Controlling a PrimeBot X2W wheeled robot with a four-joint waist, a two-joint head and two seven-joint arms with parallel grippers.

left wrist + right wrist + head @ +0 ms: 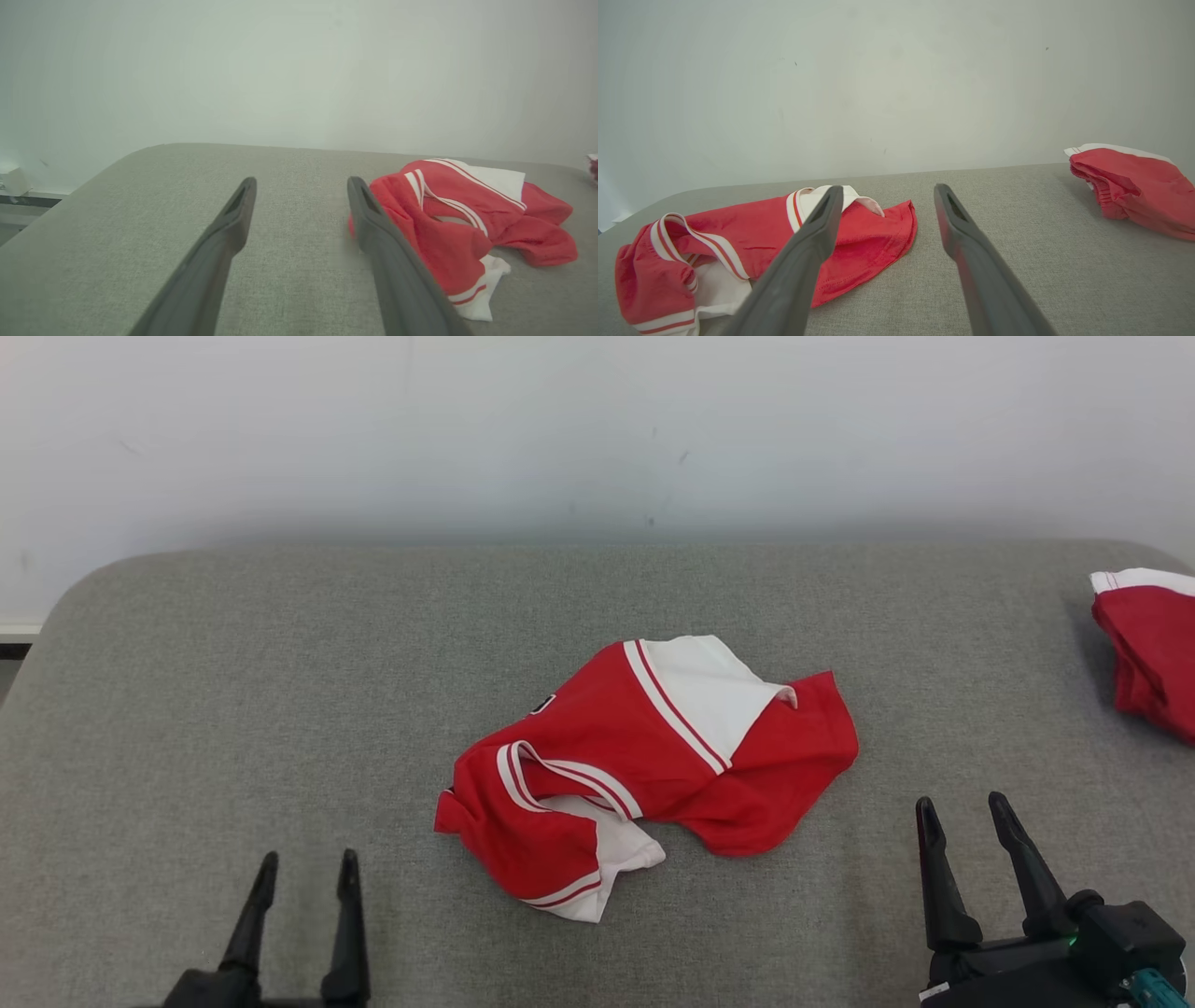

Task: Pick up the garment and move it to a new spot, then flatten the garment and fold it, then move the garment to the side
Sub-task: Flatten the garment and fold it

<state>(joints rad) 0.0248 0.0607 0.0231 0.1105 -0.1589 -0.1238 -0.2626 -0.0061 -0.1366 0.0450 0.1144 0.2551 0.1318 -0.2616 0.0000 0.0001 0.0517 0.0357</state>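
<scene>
Head view has the crumpled red-and-white garment [644,765] lying midway on the grey padded surface [233,691], with the left gripper [309,857] and right gripper [961,801] both spread wide, empty, apart from it on either side. To lift it well, bring a gripper down on a raised fold, pinch the cloth firmly, and steer clear of the second red piece [1153,644] at far right. A small dark patch [543,705] on the red cloth may be a label, too small to read.

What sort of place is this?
Probably a test room, not a home: plain white wall, grey fabric-covered surface, a crumpled garment in the middle and a second garment at the edge.
</scene>
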